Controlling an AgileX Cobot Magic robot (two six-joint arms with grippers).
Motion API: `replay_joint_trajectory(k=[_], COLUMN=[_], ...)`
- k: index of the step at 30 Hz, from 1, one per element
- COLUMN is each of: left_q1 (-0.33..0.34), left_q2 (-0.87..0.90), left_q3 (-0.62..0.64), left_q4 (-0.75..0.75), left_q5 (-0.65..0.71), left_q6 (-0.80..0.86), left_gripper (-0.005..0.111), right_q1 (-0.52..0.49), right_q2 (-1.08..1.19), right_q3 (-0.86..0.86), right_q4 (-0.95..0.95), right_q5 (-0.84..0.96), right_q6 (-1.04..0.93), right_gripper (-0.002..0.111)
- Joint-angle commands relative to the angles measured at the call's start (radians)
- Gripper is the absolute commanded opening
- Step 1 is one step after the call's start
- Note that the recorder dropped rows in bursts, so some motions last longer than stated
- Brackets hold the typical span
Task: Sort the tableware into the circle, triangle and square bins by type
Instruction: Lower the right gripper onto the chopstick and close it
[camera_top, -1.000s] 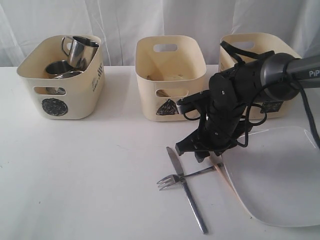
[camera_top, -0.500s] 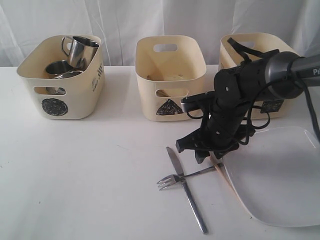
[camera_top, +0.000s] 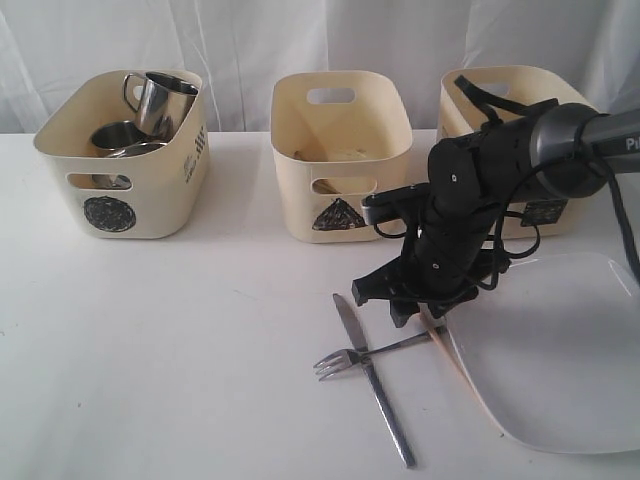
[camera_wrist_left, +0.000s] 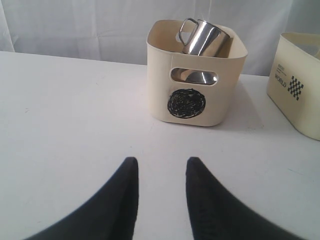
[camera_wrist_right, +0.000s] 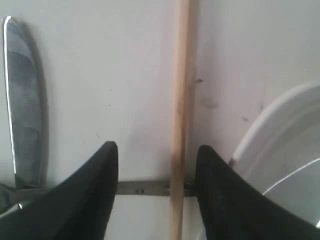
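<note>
My right gripper (camera_top: 420, 315) (camera_wrist_right: 157, 150) hangs open just above the table, its fingers on either side of a wooden chopstick (camera_wrist_right: 180, 100) (camera_top: 455, 365) that crosses the steel fork's handle (camera_wrist_right: 145, 188). The fork (camera_top: 345, 357) lies across the knife (camera_top: 375, 385) (camera_wrist_right: 22, 100). The large white plate (camera_top: 560, 350) (camera_wrist_right: 280, 145) lies beside the chopstick. At the back stand the circle bin (camera_top: 120, 190) (camera_wrist_left: 195, 95) holding a steel mug (camera_top: 160, 100) (camera_wrist_left: 202, 37), the triangle bin (camera_top: 340, 210) and the square bin (camera_top: 560, 120). My left gripper (camera_wrist_left: 161, 162) is open and empty, high over bare table facing the circle bin.
A steel bowl (camera_top: 120, 135) also sits in the circle bin. Something pale (camera_top: 345, 155) lies in the triangle bin. The right arm's black body and cables (camera_top: 470, 200) partly cover the square bin's front. A white curtain hangs behind the table.
The right arm shifted slightly to the right over the cutlery, then held still. Its jaws stayed open. The tableware has not moved.
</note>
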Motion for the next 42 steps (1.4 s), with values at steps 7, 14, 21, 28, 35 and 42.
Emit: replay_joint_trajectory(k=[7,14,21,28,35,42], left_q1=[0.002,0.002,0.002,0.002,0.002,0.002], left_q2=[-0.005,-0.005,-0.005,-0.005,-0.005,-0.005], left_q3=[0.004,0.004,0.004,0.004,0.004,0.004], left_q4=[-0.005,-0.005,-0.005,-0.005,-0.005,-0.005], left_q5=[0.0,0.0,0.0,0.0,0.0,0.0], left_q6=[-0.008,-0.008,-0.008,-0.008,-0.008,-0.008], left_gripper=[0.038,0.038,0.038,0.038,0.038,0.038], right_q1=[-0.011,-0.011,-0.011,-0.011,-0.011,-0.011], right_q2=[0.001,0.001,0.016,0.049,0.051,0.051], right_q3=[-0.003,-0.003,-0.003,-0.003,-0.003,-0.003], right_q4=[0.002,0.002,0.002,0.002,0.002,0.002], right_q5=[-0.028,-0.043,-0.054,-0.047,-0.044,-0.04], right_q6=[0.001,0.001,0.001,0.001,-0.001,-0.019], right_gripper=[0.047,0.047,0.047,0.047,0.047,0.039])
